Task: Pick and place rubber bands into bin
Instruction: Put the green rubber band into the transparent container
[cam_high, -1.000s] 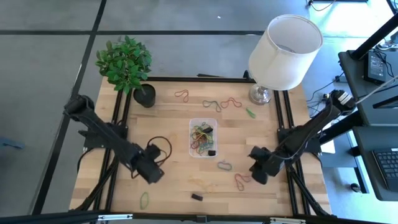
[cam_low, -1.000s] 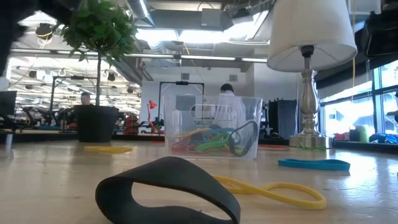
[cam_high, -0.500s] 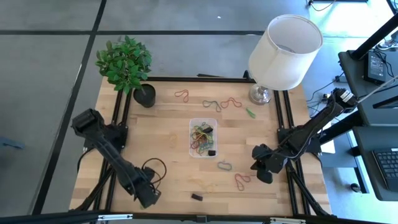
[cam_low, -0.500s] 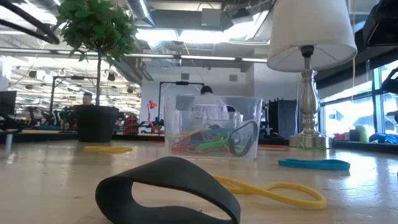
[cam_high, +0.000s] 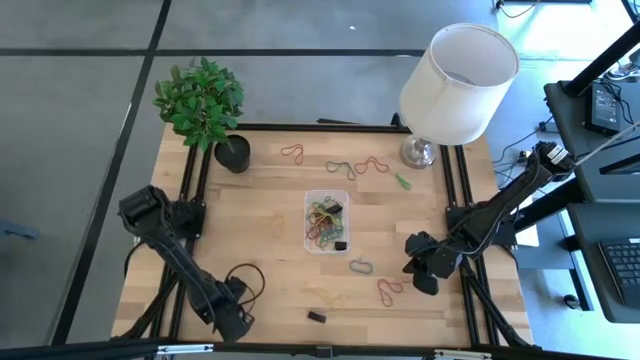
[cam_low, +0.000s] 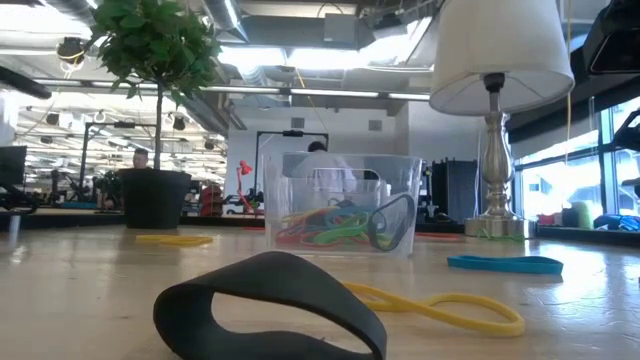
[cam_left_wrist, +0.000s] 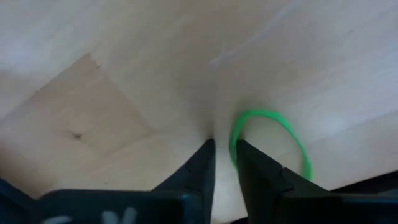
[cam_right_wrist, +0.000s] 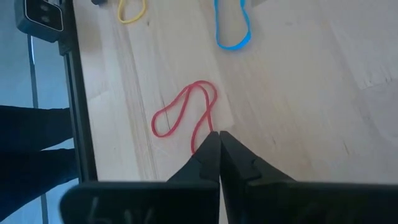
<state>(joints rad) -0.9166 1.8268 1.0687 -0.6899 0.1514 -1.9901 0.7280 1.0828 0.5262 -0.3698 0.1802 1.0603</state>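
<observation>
My left gripper (cam_high: 234, 322) is low over the table's near left corner, open by a narrow gap (cam_left_wrist: 222, 148). A green rubber band (cam_left_wrist: 268, 138) lies flat on the wood, one strand right by a fingertip. My right gripper (cam_high: 421, 274) waits shut (cam_right_wrist: 218, 134) at the right side, just short of a red band (cam_right_wrist: 185, 116). The clear bin (cam_high: 326, 221) stands mid-table, with several coloured bands in it (cam_low: 335, 225). Loose bands lie around it: blue (cam_high: 361, 266), red (cam_high: 389, 289), black (cam_low: 270, 300), yellow (cam_low: 445, 308). My left gripper comes down on the green band from above. One strand of the loop (cam_left_wrist: 232, 144) lies along the inner edge of one finger (cam_left_wrist: 249, 165). I cannot tell whether the finger touches it. The band lies flat on the table.
A black plant pot (cam_high: 232, 154) stands at the far left corner and a lamp (cam_high: 457, 72) at the far right. More bands lie along the far side (cam_high: 342, 168). Black frame rails (cam_high: 460, 190) run along both table sides. A person (cam_low: 318, 165) shows in the room behind.
My left gripper has swung from beside the bin toward the table's near edge and slightly left, coming down over the green band in the near left corner, which it now covers in the high view. The bands have not moved.
</observation>
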